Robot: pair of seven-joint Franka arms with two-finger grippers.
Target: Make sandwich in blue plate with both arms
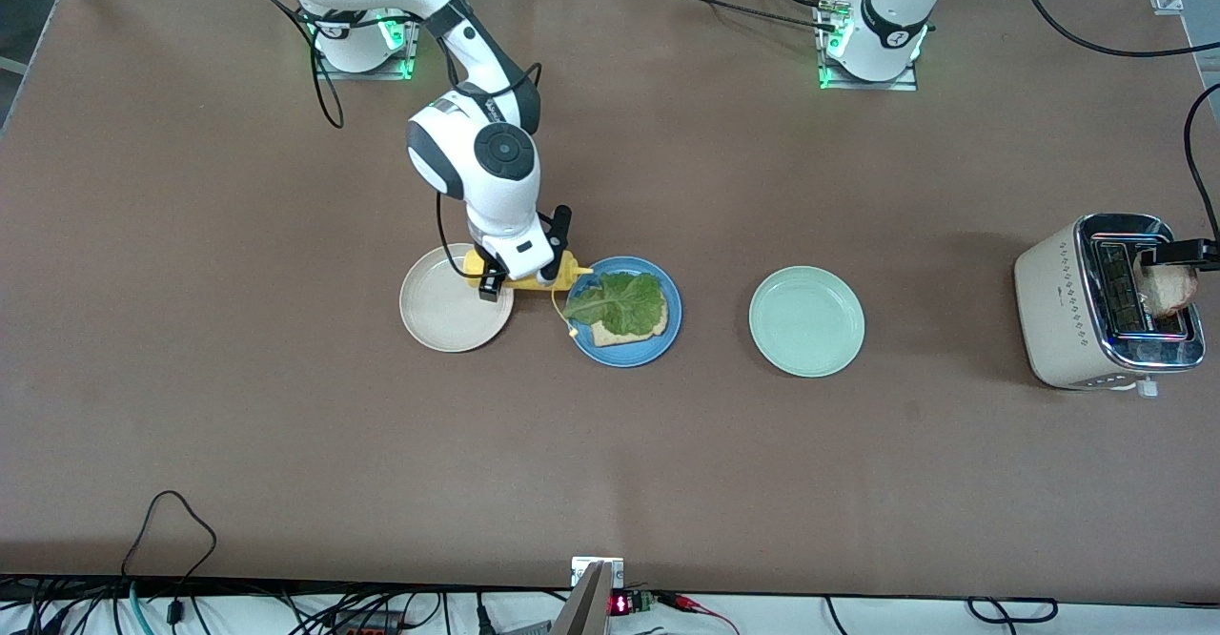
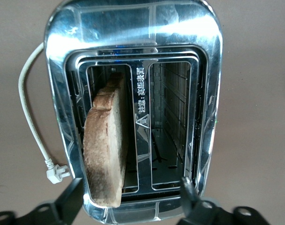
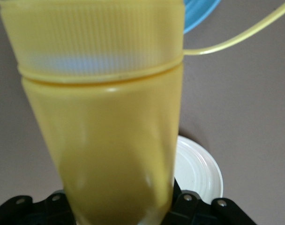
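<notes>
Right gripper (image 1: 519, 277) is clamped on a yellow squeeze bottle (image 1: 534, 277), holding it on its side over the gap between the cream plate (image 1: 448, 316) and the blue plate (image 1: 626, 312); a thin yellow cap strap (image 1: 560, 316) dangles from it. In the right wrist view the bottle fills most of the picture and bears no readable label. On the blue plate lie one bread slice (image 1: 624, 332) and a lettuce leaf (image 1: 620, 303) covering most of it. A pale green plate (image 1: 806, 321) sits on the bench (image 1: 286, 444) toward the left arm's end. Left gripper (image 2: 128, 194) hangs over the toaster (image 2: 133, 61), its fingers (image 2: 70, 199) apart on either side of a toast slice (image 2: 107, 150) standing in one slot, not touching it. Small printed characters with a warning triangle run between the slots, too small to read. That arm is mostly cut off in the front view.
</notes>
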